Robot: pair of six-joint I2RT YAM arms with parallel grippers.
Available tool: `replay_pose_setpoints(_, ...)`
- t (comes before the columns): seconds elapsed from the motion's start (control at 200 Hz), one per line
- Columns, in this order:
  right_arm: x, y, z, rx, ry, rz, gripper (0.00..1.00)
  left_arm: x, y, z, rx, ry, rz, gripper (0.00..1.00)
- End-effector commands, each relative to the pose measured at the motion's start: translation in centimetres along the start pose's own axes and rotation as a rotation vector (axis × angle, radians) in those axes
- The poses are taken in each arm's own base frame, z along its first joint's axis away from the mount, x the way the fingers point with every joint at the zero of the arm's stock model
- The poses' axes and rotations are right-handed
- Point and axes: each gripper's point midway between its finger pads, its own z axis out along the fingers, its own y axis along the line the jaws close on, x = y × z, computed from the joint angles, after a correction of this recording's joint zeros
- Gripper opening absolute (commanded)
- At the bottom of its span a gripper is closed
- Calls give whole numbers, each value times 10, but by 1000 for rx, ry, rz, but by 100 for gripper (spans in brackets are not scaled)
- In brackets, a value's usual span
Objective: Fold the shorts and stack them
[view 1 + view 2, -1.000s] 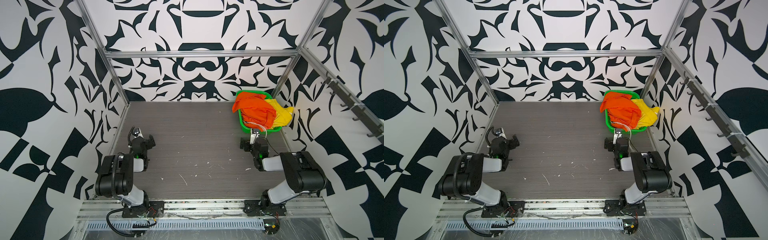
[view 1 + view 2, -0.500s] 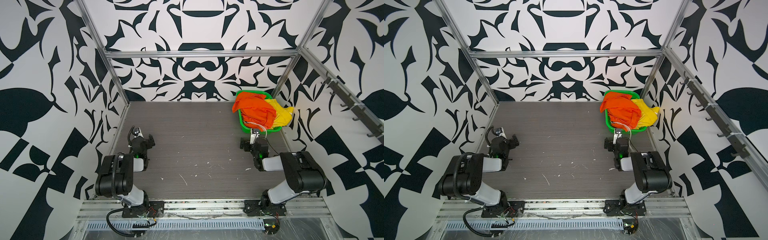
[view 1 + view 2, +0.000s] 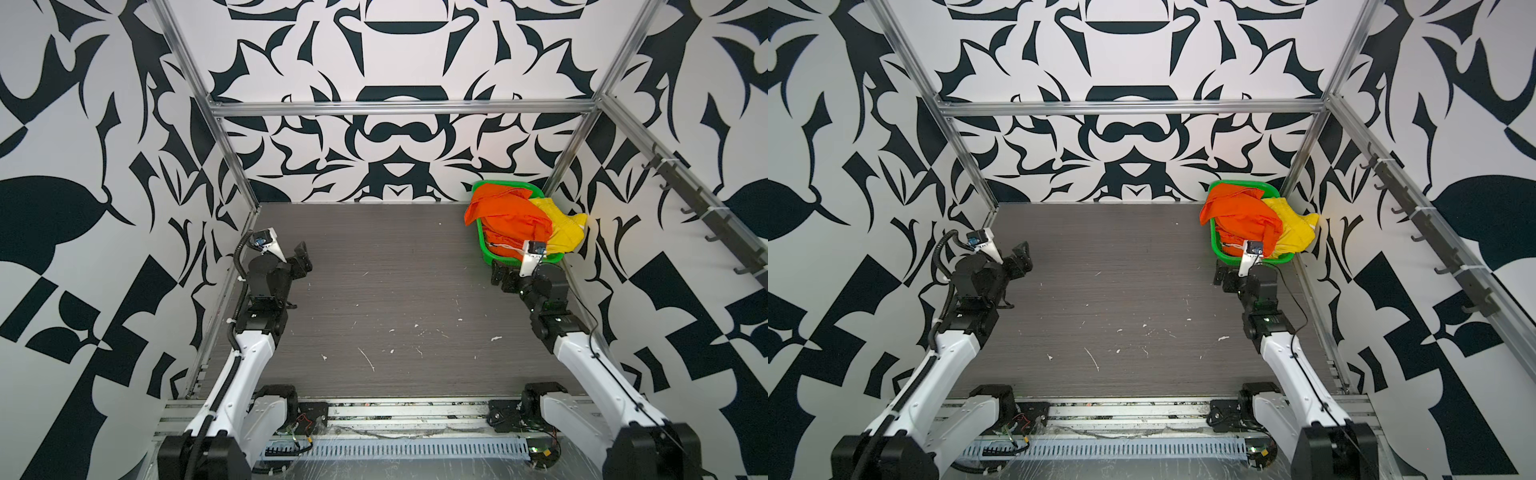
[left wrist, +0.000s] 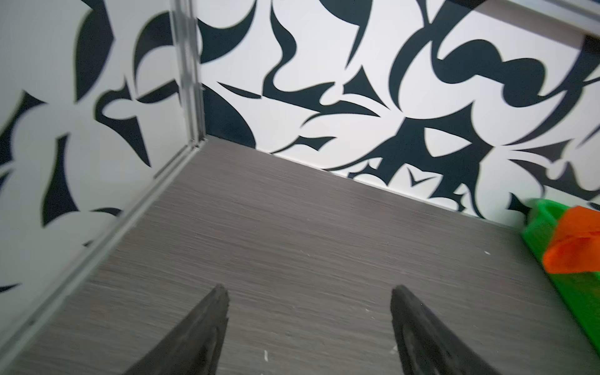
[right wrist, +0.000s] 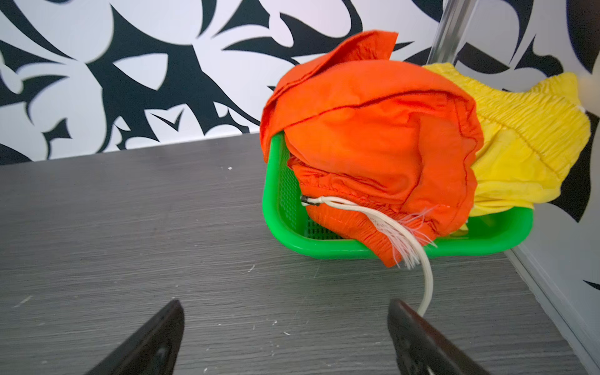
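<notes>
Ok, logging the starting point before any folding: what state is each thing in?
orange shorts: crumpled, unfolded, heaped in the basket
yellow shorts: crumpled, unfolded, spilling over the basket's rim
green basket: upright, overfull
left gripper: open, empty
right gripper: open, empty

shorts in view: 2, orange shorts (image 3: pixel 515 220) 1, yellow shorts (image 3: pixel 566 227) 1 | basket (image 5: pixel 324 243): 1 | drawstring (image 5: pixel 383 224): 1 | arms: 2, left arm (image 3: pixel 249 365), right arm (image 3: pixel 582 365) | grippers: 2, left gripper (image 4: pixel 308 292), right gripper (image 5: pixel 284 305), two fingers (image 4: pixel 207 324) each | wrist cameras: 2, left camera (image 3: pixel 264 240), right camera (image 3: pixel 533 248) | hook rail (image 3: pixel 1433 228): 1 | table (image 3: pixel 395 291): 1
</notes>
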Motion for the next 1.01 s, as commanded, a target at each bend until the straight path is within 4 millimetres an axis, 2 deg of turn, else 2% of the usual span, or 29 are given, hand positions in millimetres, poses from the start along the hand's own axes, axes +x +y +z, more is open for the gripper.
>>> replay_pose_setpoints(0.0,13,1,-18,31,196,63,100,56,-1,-5,4,258,-118,81)
replay_pose_setpoints(0.075,-10,2,-14,55,253,21,100,60,-7,-1,22,298,-158,81)
replay_pose_setpoints(0.15,-29,0,-1,96,334,-17,100,61,-16,6,57,330,-184,81)
replay_pose_setpoints(0.295,-51,-13,47,179,461,-34,100,62,-27,23,83,375,-208,79)
replay_pose_setpoints(0.31,-48,-15,54,184,482,-33,100,62,-28,25,86,378,-208,79)
replay_pose_setpoints(0.44,-66,-27,101,211,483,-14,100,57,-36,35,103,382,-205,79)
replay_pose_setpoints(0.545,-69,-29,139,195,511,2,100,55,-39,42,110,385,-203,79)
replay_pose_setpoints(0.69,-60,-27,182,166,568,23,98,59,-37,48,100,398,-200,79)
replay_pose_setpoints(0.76,-49,-41,197,232,605,15,95,62,-36,51,94,407,-202,79)
replay_pose_setpoints(0.875,-37,-69,210,381,624,-41,79,63,-36,52,93,408,-207,79)
replay_pose_setpoints(0.93,-36,-72,217,384,610,-57,55,64,-36,52,89,407,-207,79)
replay_pose_setpoints(0.975,-39,-68,219,364,602,-55,29,63,-36,52,85,406,-203,79)
replay_pose_setpoints(1.0,-43,-67,218,361,592,-57,21,64,-36,52,82,408,-203,79)
